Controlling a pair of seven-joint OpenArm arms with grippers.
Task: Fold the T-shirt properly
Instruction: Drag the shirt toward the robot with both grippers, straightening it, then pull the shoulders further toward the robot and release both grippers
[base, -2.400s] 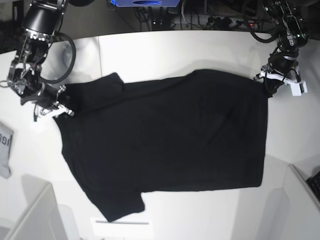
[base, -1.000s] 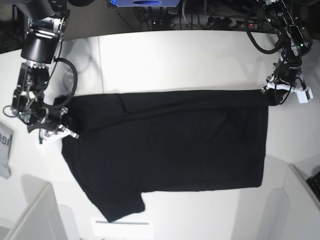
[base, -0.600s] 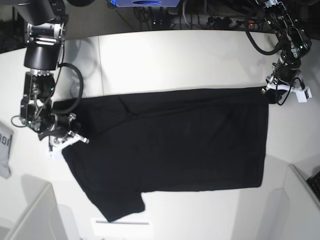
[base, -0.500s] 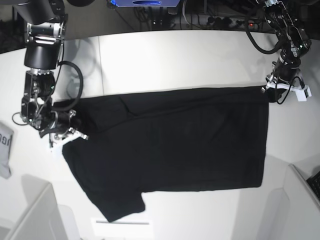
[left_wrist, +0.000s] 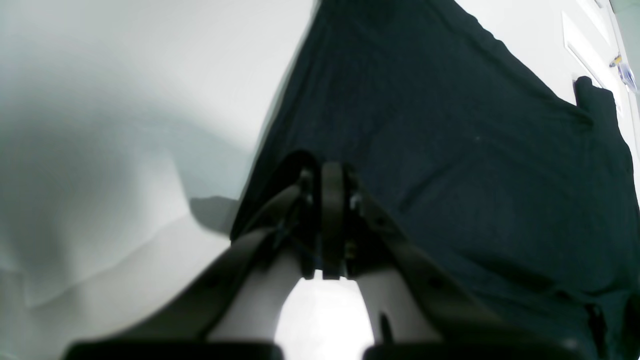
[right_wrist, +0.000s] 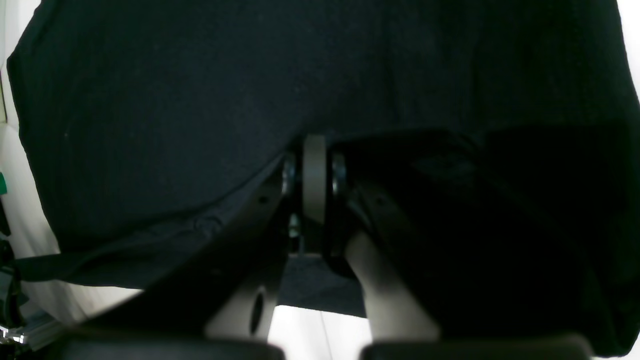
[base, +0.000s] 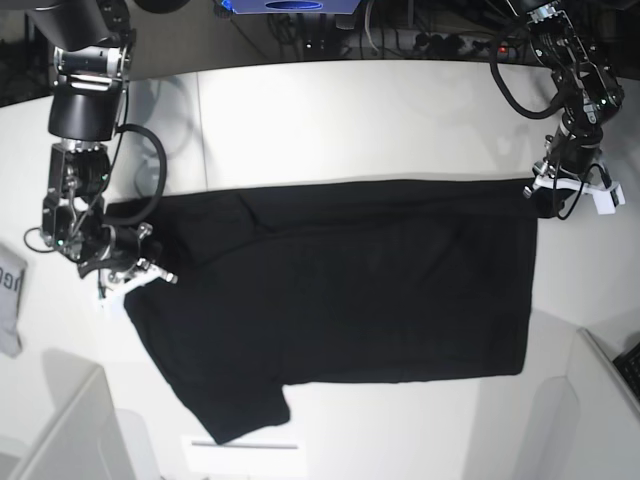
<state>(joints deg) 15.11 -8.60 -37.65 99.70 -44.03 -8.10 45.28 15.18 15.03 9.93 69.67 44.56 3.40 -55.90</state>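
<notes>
**Ana:** Both sets of jaws were closed tight on cloth. On the base view's left, the right gripper pinched the black T-shirt at its sleeve-side corner; on that view's right, the left gripper pinched the hem-side corner. Both wrist views showed the fingers meeting with fabric between them.

**Ben:** And the shirt itself?

**Ana:** It lay spread across the white table, its far edge drawn fairly straight between the two grippers, with one sleeve near the table's front edge.

**Ben:** What could have gone wrong from there?

**Ana:** I judged the grips thin, right at the corners, so a strong pull apart might have slipped a corner free and let that side drop. If one arm carried its corner over faster than the other, the fold line would likely have come out skewed.

**Ben:** Any writing?

**Ana:** None on the shirt's visible side. A small grey cloth at the far left showed dark lettering, cut off by the frame, so I could not read it.
</notes>
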